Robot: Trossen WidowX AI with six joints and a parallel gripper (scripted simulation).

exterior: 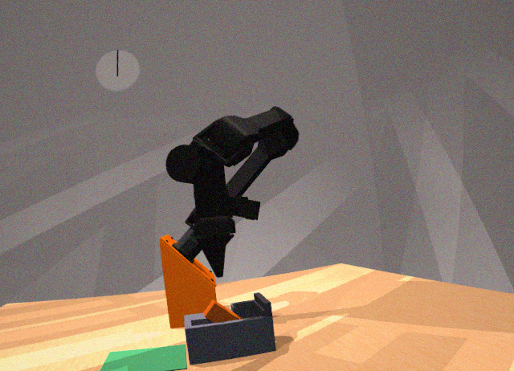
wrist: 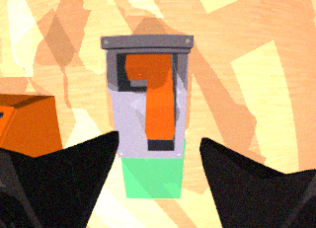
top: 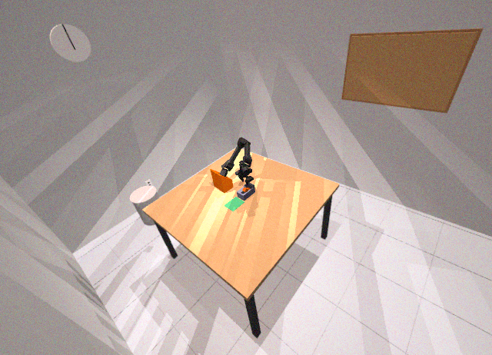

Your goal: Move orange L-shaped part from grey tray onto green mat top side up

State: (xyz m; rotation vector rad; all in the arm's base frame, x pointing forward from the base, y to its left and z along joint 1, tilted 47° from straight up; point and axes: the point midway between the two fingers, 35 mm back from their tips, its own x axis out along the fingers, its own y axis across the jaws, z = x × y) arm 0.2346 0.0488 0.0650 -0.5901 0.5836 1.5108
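- The gripper (exterior: 217, 271) is seen above the grey tray (exterior: 230, 338), with its fingers spread fairly wide and nothing held between them.
- The orange part (wrist: 156, 100) is found in the tray's pocket, tilted, with one end raised above the rim.
- The green mat (wrist: 154, 179) is placed just beside the tray.
- No writing or label can be read anywhere.
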